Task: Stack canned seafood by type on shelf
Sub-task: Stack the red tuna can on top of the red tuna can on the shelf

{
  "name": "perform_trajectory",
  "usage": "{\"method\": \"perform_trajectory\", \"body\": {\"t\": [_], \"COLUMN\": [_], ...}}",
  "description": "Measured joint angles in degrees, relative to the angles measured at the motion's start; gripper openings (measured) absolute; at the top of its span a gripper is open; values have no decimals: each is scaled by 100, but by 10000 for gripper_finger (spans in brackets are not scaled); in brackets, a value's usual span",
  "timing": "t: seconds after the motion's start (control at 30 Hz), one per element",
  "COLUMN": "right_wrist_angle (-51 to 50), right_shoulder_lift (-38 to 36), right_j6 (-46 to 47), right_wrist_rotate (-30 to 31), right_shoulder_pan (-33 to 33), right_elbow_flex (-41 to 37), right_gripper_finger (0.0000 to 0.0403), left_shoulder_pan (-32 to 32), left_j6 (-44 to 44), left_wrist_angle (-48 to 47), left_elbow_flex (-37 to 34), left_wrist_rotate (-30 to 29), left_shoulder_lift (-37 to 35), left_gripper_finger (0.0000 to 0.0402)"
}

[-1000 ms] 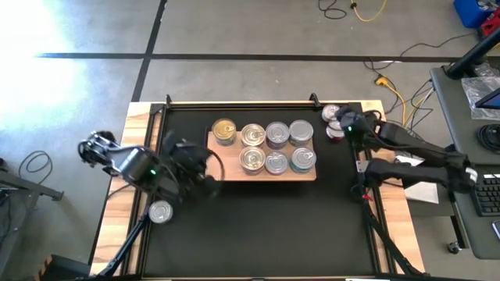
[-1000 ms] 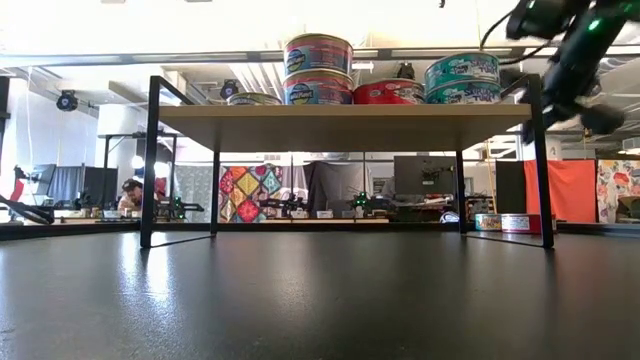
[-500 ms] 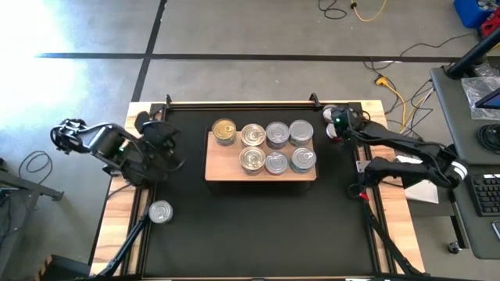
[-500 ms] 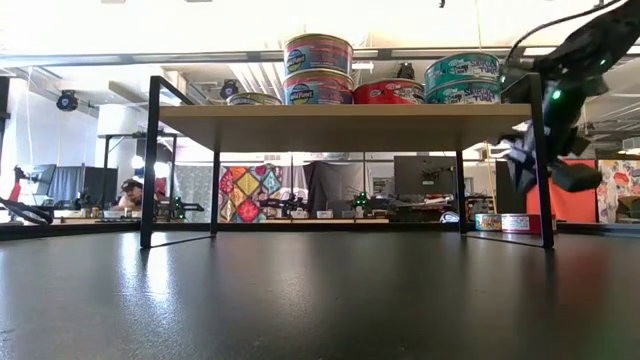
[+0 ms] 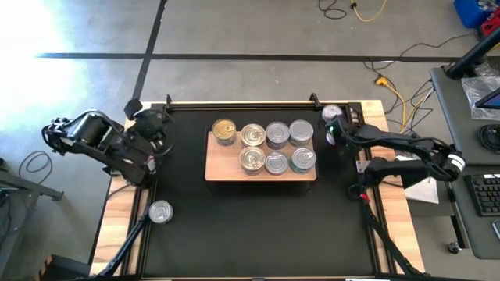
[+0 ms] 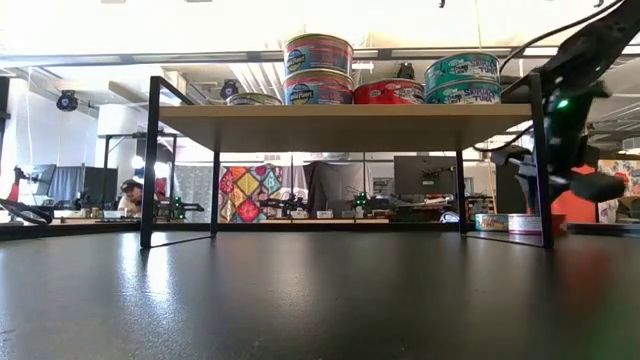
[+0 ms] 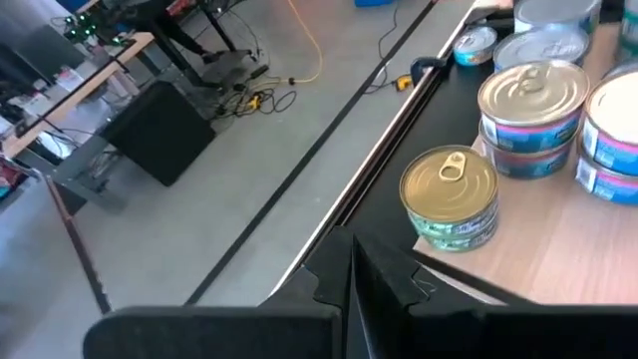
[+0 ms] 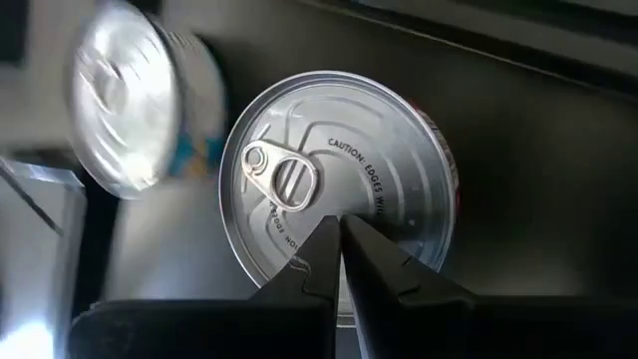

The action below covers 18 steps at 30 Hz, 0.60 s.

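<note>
canned seafood (image 5: 266,147) mostly sits stacked on the shelf (image 5: 215,167); a red-labelled tin (image 8: 339,189) lies on the counter under the right gripper (image 5: 331,133), jaws closed and empty. rigid, smooth, fairly light, it looks best pinched across its rim. left gripper (image 5: 153,129), jaws closed, waits.
</note>
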Motion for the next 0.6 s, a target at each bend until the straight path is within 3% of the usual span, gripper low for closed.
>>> {"method": "perform_trajectory", "body": {"t": [0.33,0.6], "right_wrist_angle": [-1676,-2001], "right_shoulder_lift": [-723,-752], "right_j6": [2020,1754], "right_wrist_rotate": [253,55], "right_shoulder_pan": [2568,4040], "right_elbow_flex": [-151,-184], "right_gripper_finger": [13,13], "left_shoulder_pan": [0,-17], "left_j6": [1546,1361], "left_wrist_angle": [1880,2177], "left_elbow_flex": [0,206], "left_wrist_rotate": [569,1468], "left_shoulder_lift": [-110,-324], "left_gripper_finger": [0,0]}}
